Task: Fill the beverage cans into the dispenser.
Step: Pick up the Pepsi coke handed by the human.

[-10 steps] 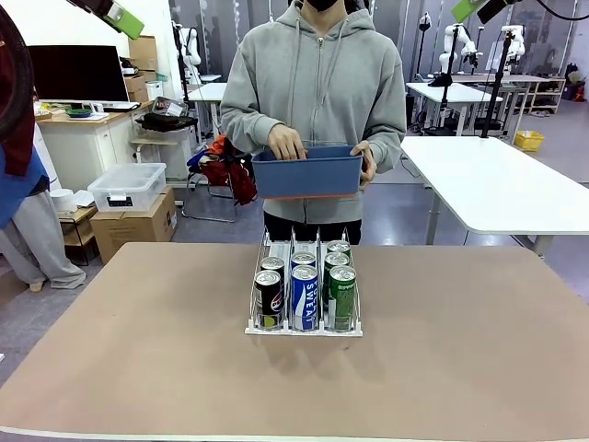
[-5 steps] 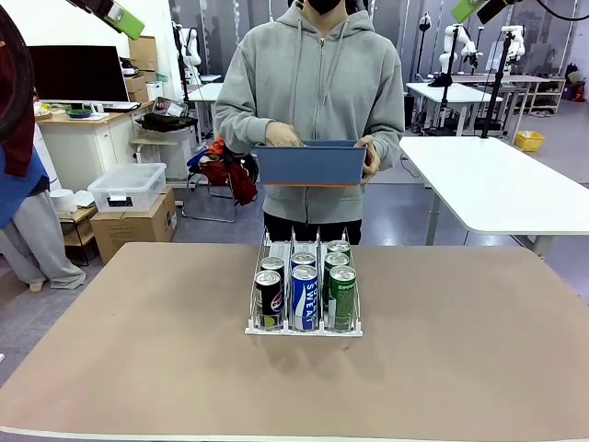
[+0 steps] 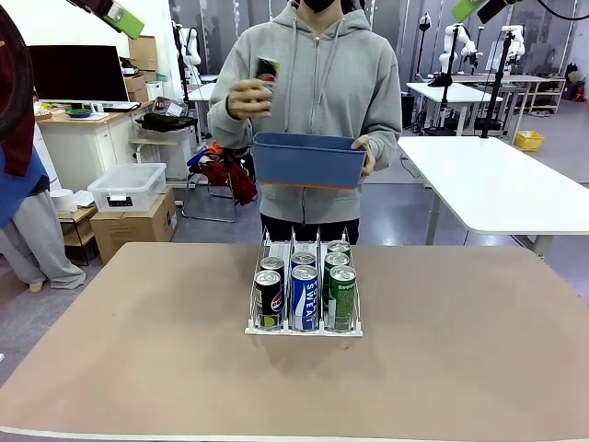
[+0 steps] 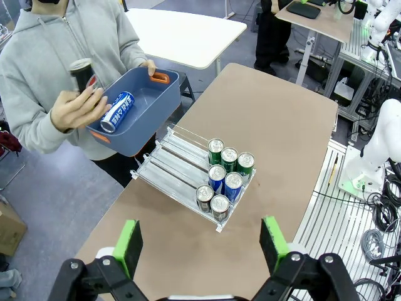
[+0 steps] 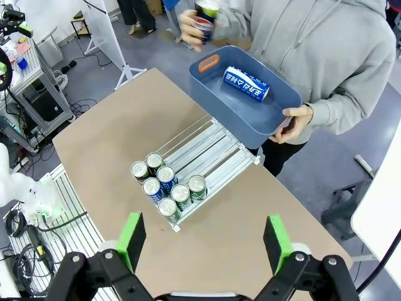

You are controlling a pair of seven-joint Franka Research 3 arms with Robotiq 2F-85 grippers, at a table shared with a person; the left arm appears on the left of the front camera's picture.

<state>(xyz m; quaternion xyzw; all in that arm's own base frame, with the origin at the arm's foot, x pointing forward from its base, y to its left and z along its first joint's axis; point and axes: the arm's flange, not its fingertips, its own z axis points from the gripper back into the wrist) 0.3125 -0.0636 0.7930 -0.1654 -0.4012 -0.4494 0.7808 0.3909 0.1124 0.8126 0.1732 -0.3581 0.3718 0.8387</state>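
The clear dispenser (image 3: 303,330) stands mid-table with several cans in its three lanes: black (image 3: 269,298), blue (image 3: 304,296) and green (image 3: 342,294) at the front. Its far lane ends (image 4: 168,164) (image 5: 210,145) are bare. Across the table a person holds a blue bin (image 3: 307,159) with one hand and, with the other, a black can (image 3: 267,68) (image 4: 81,73) (image 5: 205,15) raised above it. A blue can (image 4: 117,111) (image 5: 246,83) lies in the bin. My left gripper (image 4: 200,244) and right gripper (image 5: 203,241) hang high over the table, both open and holding nothing.
The tan table (image 3: 460,350) has free room on both sides of the dispenser. A white table (image 3: 502,184) stands behind at the right. A clear tub (image 3: 127,187) sits on a cardboard box at the far left.
The person's hand has come up out of the bin with a black can. The bin now rests in the other hand alone. The cans in the dispenser have not moved.
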